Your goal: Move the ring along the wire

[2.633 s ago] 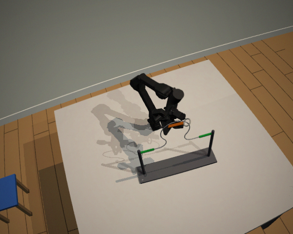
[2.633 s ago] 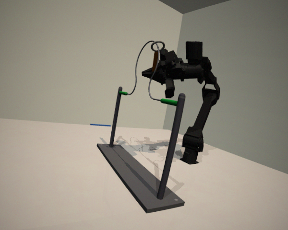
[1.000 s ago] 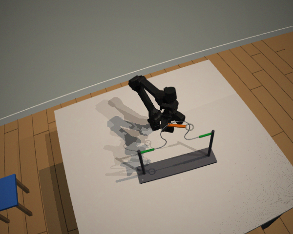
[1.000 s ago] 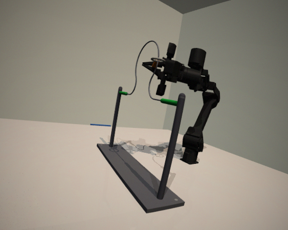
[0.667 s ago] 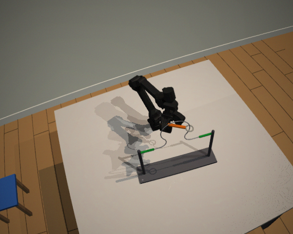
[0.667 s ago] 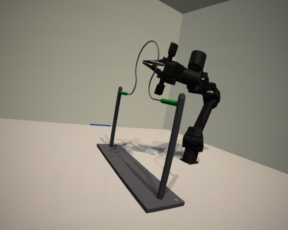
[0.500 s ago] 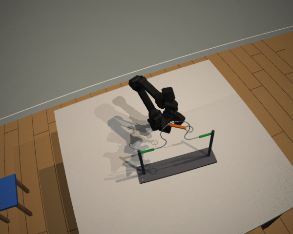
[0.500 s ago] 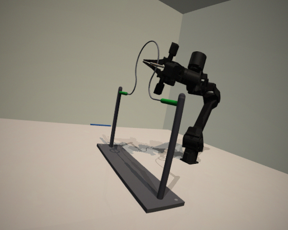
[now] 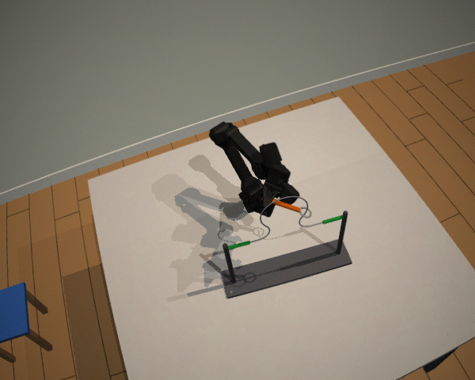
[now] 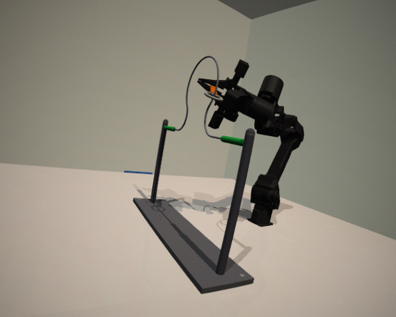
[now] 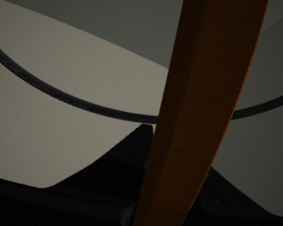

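The pincer (image 9: 267,200) (image 10: 198,80) (image 11: 153,136) is pinching the orange handle (image 9: 286,205) (image 10: 212,89) (image 11: 203,94) between its fingers, which stand only slightly apart. In the wrist view, the handle rises from between the dark fingers and crosses in front of the wire (image 9: 267,229) (image 10: 186,98) (image 11: 85,104).

At the handle's other end, the ring (image 9: 309,214) (image 10: 220,99) is around the grey wire, on the curved stretch between the loop's crest and the right-hand post in the top view. Whether ring and wire touch cannot be told.

Farther out, one green part (image 9: 332,219) (image 10: 231,140) meets the right-hand post (image 9: 342,233) (image 10: 237,201); another green part (image 9: 238,245) (image 10: 169,128) meets the left-hand post (image 9: 229,264) (image 10: 159,160). Both posts stand upright on a dark base board (image 9: 286,274) (image 10: 188,242), well inside the edges of the pale worktop (image 9: 311,327) (image 10: 72,238).

The arm (image 9: 237,163) (image 10: 282,160) folds so that its elbow is near the worktop's wall-side edge, between that edge's two corners. Beyond the left edge in the top view is a blue seat (image 9: 6,313).
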Motion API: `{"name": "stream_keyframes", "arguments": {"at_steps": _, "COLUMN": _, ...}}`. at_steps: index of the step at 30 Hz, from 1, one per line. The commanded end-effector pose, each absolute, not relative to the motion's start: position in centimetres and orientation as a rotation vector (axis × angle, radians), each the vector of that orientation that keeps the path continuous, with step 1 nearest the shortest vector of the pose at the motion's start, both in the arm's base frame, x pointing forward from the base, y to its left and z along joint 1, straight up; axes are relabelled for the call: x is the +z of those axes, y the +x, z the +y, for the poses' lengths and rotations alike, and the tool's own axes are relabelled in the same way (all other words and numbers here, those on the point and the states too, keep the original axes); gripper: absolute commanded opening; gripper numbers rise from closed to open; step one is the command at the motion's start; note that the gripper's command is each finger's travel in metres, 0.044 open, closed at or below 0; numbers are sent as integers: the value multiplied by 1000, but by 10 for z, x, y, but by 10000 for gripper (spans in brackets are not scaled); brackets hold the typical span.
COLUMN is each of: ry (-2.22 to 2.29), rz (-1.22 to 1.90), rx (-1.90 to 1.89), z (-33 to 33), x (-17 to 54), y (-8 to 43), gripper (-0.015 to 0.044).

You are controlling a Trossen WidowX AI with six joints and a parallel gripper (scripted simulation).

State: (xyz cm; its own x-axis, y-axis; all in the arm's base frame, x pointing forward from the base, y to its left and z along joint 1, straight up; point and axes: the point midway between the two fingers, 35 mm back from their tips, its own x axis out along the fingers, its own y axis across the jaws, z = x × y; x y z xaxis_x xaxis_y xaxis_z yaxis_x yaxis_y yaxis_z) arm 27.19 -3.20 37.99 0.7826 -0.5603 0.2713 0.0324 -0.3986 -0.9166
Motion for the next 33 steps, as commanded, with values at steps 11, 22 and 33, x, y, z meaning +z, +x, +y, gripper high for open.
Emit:
{"name": "stream_keyframes", "arguments": {"at_steps": 11, "ry": -1984, "rz": 391, "rx": -695, "z": -34, "x": 375, "y": 272, "gripper": -150}}
{"name": "stream_keyframes", "arguments": {"at_steps": 22, "ry": -1923, "rz": 456, "rx": -767, "z": -36, "x": 362, "y": 263, "gripper": -150}}
{"name": "stream_keyframes", "arguments": {"at_steps": 33, "ry": -1770, "rz": 494, "rx": -728, "z": -46, "x": 337, "y": 262, "gripper": -150}}
